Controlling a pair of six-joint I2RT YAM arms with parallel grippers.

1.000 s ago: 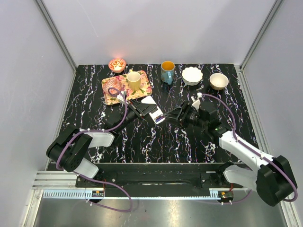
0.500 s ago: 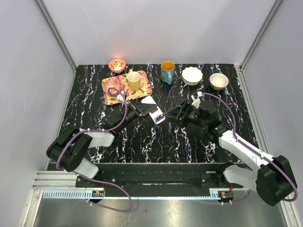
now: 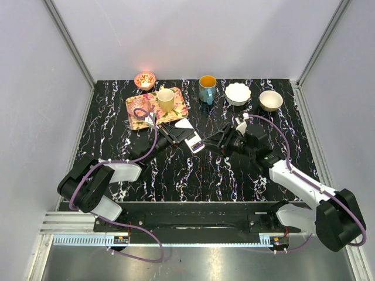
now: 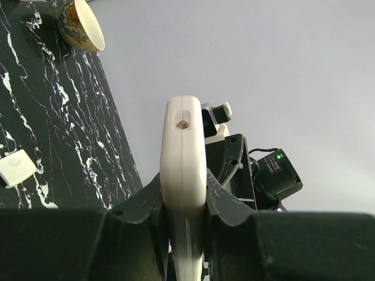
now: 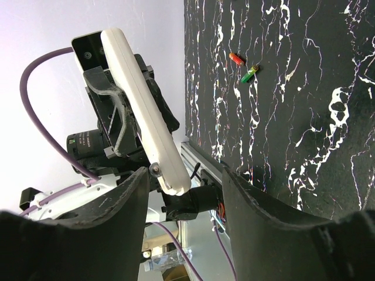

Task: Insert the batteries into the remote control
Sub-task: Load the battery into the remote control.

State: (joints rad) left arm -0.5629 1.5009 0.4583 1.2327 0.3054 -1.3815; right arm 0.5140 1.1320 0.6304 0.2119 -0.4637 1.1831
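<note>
The remote control (image 3: 192,140) is a flat white handset held off the table, edge-on in the left wrist view (image 4: 183,152). My left gripper (image 4: 183,190) is shut on it, one finger on each flat face. My right gripper (image 5: 184,196) faces it from the right (image 3: 213,142). It is open, with a wide gap, and the remote's lower end (image 5: 170,175) lies just ahead of its fingers without touching them. Two batteries lie on the black table in the right wrist view, one red (image 5: 235,58) and one green (image 5: 250,73), well away from both grippers.
A small white square cover piece (image 4: 14,167) lies on the table. At the back stand a floral tray (image 3: 176,108) with a cup (image 3: 166,99), a small red bowl (image 3: 145,79), a teal mug (image 3: 207,89), a white bowl (image 3: 238,93) and a beige bowl (image 3: 270,100).
My right gripper has crept left toward the remote and its jaws have narrowed a little. The left gripper and the remote have stayed put.
</note>
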